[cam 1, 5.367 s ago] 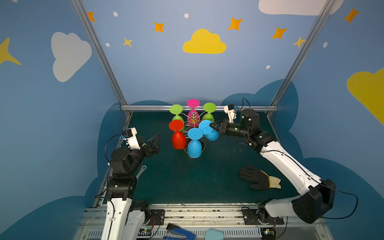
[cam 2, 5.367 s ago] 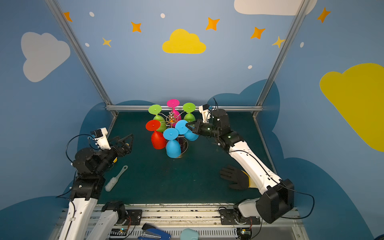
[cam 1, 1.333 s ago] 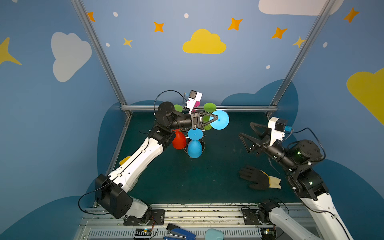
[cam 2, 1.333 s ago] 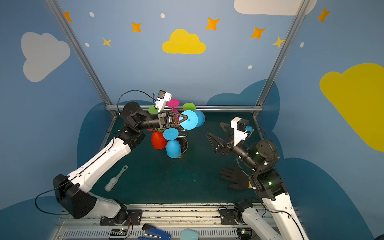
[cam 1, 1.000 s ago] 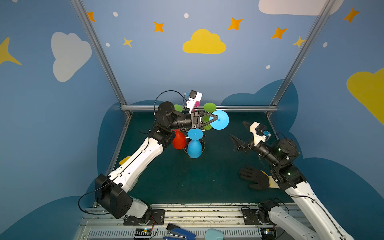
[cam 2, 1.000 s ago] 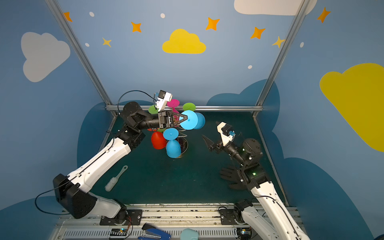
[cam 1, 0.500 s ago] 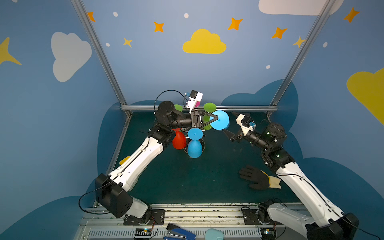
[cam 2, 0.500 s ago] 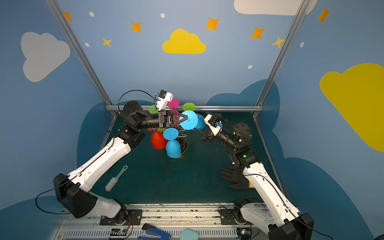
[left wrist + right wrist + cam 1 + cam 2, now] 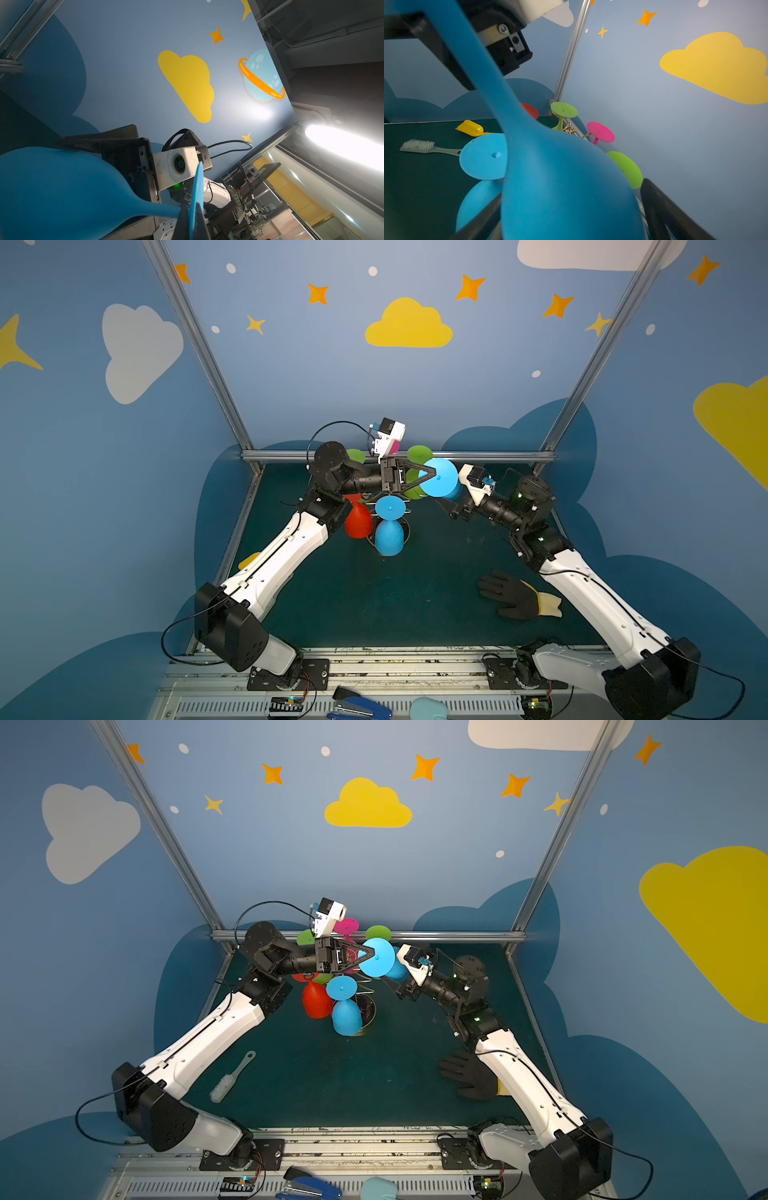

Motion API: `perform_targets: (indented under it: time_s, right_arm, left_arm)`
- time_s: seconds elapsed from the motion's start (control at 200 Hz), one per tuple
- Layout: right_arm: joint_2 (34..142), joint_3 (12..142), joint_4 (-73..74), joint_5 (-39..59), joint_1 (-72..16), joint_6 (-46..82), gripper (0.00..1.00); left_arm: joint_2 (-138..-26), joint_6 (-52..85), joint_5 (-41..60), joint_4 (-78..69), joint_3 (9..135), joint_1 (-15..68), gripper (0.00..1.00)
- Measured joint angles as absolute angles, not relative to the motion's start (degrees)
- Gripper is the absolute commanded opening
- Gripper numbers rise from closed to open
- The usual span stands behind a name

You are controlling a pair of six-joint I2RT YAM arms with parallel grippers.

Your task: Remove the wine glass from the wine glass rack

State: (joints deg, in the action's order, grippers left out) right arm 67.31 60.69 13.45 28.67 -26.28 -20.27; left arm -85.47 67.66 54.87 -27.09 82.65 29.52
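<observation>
We see the left fingers (image 9: 419, 468) pinched on the base of the blue plastic wine glass (image 9: 440, 485). It is tilted, base up, its bowl pointing between the wide-spread right fingers (image 9: 662, 209).

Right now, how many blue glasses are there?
2. One blue glass hangs upside down on the wine glass rack; the left gripper pinches the other's base. More might be hidden.
</observation>
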Motion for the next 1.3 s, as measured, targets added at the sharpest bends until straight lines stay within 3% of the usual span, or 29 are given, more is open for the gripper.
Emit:
perform_targets:
  time_s: [0.14,0.285,0.35,0.416,0.441,0.486,0.561,0.696,0.931,1.131,1.297]
  right_arm:
    - [67.31,60.82,13.02,28.73,-26.83,-20.58,0.66]
    - [67.0,60.82,12.51,28.08,-27.16,-20.38,0.57]
    - [66.61,60.8,12.08,27.64,-27.31,-20.08,0.52]
    - [65.98,60.75,11.4,26.52,-27.38,-18.48,0.47]
    - [65.63,60.75,11.07,25.87,-27.38,-17.87,0.45]
    - [64.9,60.75,10.22,24.62,-27.38,-16.75,0.43]
    - [63.29,60.75,7.51,22.02,-27.38,-14.7,0.39]
    - [59.9,60.77,0.86,17.39,-27.49,-11.25,0.33]
    - [55.13,63.37,-13.63,10.26,-27.53,-6.04,0.27]
    - [56.12,69.6,-25.43,7.38,-27.59,-3.09,0.21]
    - [57.6,71.81,-31.51,7.29,-27.81,-1.69,0.2]
  left_arm:
    - [-85.47,68.6,54.63,-27.59,82.65,29.36,0.03]
    - [-85.47,68.9,54.61,-27.75,82.65,29.23,0.06]
    - [-85.47,68.84,54.59,-28.1,82.65,29.23,0.24]
    - [-85.47,68.4,55.05,-28.36,82.65,29.23,0.59]
    - [-85.47,68.16,55.11,-28.36,82.7,29.23,0.68]
    - [-85.47,67.48,55.33,-28.16,82.7,29.19,0.77]
    - [-85.34,65.47,55.29,-26.3,82.72,29.04,0.85]
    - [-84.4,57.89,53.15,-19.38,82.78,28.71,0.89]
    - [-82.06,35.73,41.3,-8.05,82.7,28.95,0.85]
    - [-80.4,11.68,25.96,-8.86,78.46,33.15,0.8]
    - [-81.08,-3.55,19.31,-11.66,75.83,36.71,0.78]
